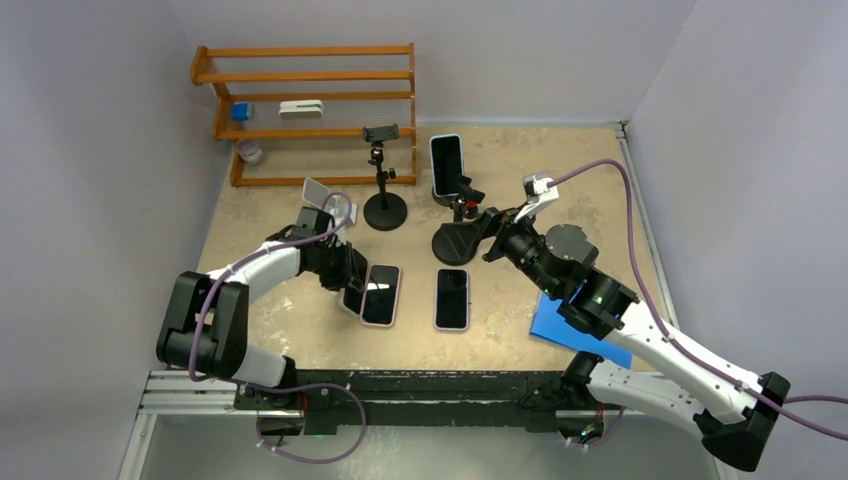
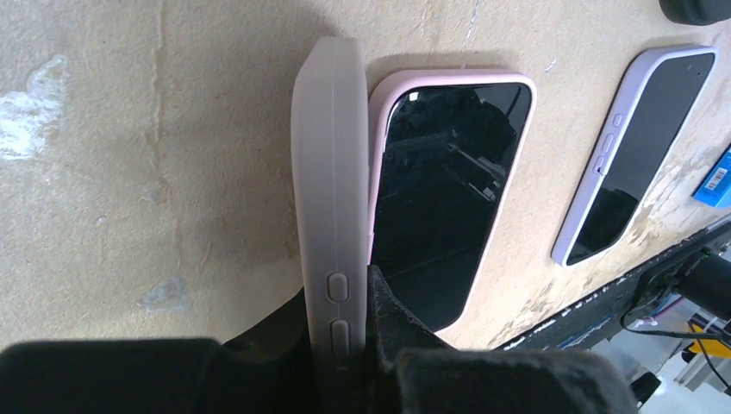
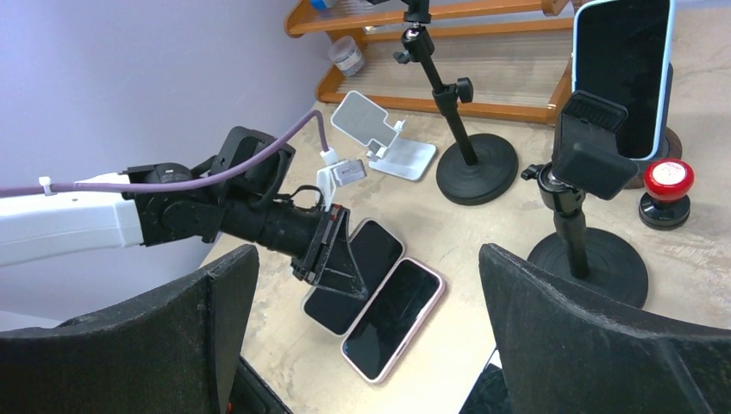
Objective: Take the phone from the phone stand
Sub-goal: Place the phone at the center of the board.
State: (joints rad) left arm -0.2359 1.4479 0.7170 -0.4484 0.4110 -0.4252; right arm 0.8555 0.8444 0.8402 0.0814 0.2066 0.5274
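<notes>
My left gripper (image 2: 338, 332) is clamped on the grey-cased phone (image 2: 329, 172), one finger on each face, near the end with the two side buttons. The phone is off any stand, held on edge low over the table (image 2: 129, 129), just beside a pink-cased phone (image 2: 448, 190) lying flat, screen up. I can't tell whether its lower edge touches the table. The left wrist view gives me only the matte, rounded case side. The right wrist view shows what that hides: the dark screen (image 3: 345, 289), tilted against the pink one. A lilac-cased phone (image 1: 452, 298) lies flat further right.

My right gripper (image 1: 490, 235) hangs with its fingers (image 3: 560, 328) spread wide, gripping nothing, near the round base of the clamp stand (image 3: 586, 164). Behind it a blue-cased phone (image 1: 446, 160) stands upright. The overhead view adds the tall stand (image 1: 384, 205), a white folding stand (image 1: 322, 190) and the wooden rack (image 1: 305, 95).
</notes>
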